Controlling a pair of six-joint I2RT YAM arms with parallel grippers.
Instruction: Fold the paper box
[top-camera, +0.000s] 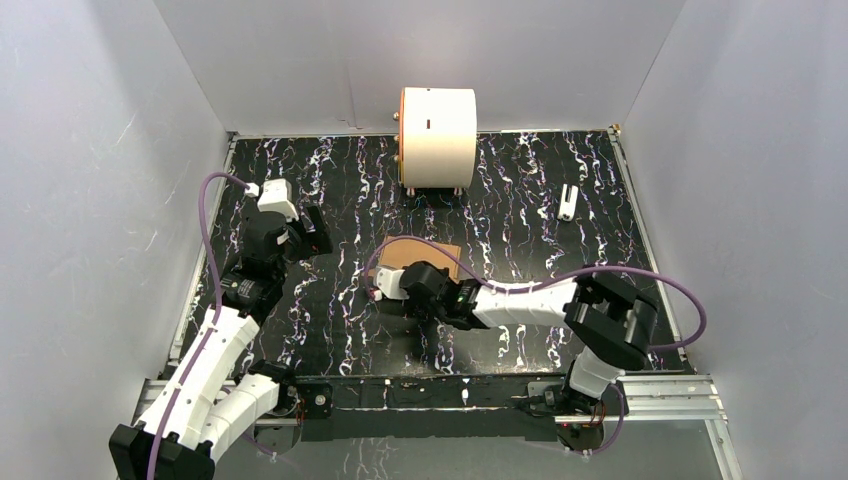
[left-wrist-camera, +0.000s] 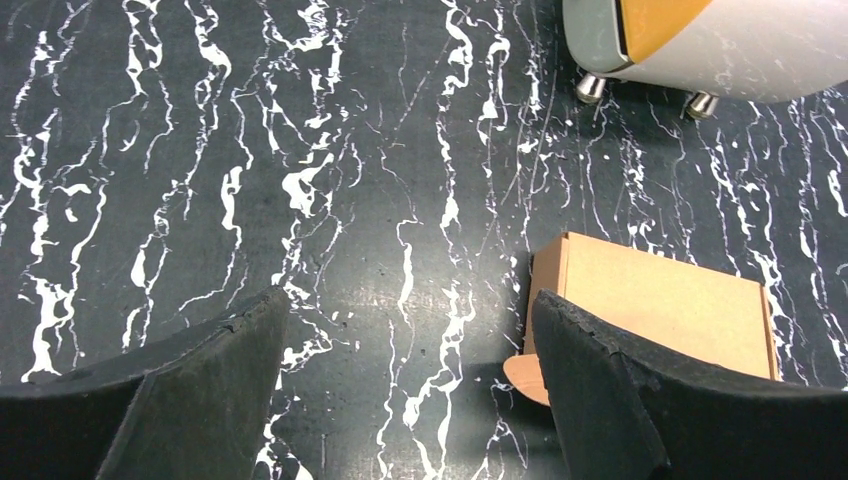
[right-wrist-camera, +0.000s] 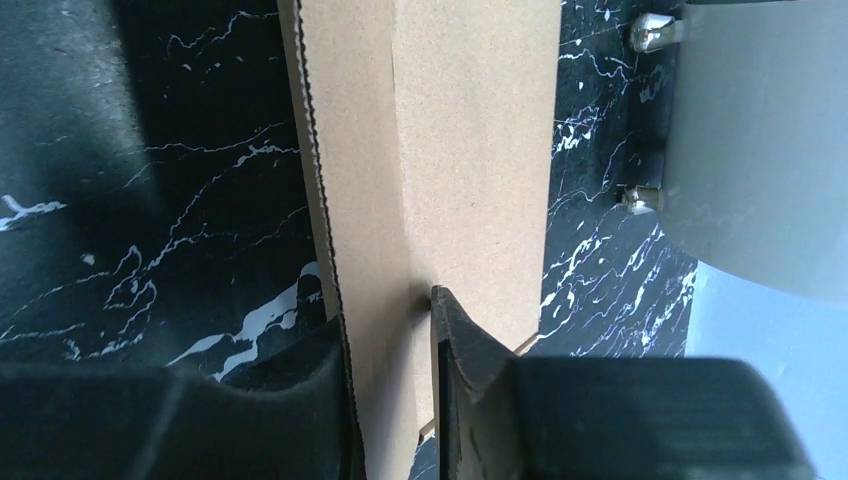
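Observation:
The paper box (top-camera: 432, 253) is a small brown cardboard carton lying mid-table. My right gripper (top-camera: 392, 283) reaches it from the right, at its near-left end. In the right wrist view the two black fingers stand on either side of an upright cardboard wall of the box (right-wrist-camera: 470, 150), which fills the gap between them, and the right gripper (right-wrist-camera: 390, 330) is still closing on it. My left gripper (top-camera: 312, 232) hovers apart at the left. It is open (left-wrist-camera: 410, 320) with only bare table between its fingers; the box (left-wrist-camera: 660, 300) and a rounded tab lie behind its right finger.
A large white cylinder with an orange rim (top-camera: 438, 137) stands on small metal feet at the back centre, just beyond the box. A small white object (top-camera: 568, 201) lies at the back right. Grey walls enclose the black marbled table (top-camera: 520, 220).

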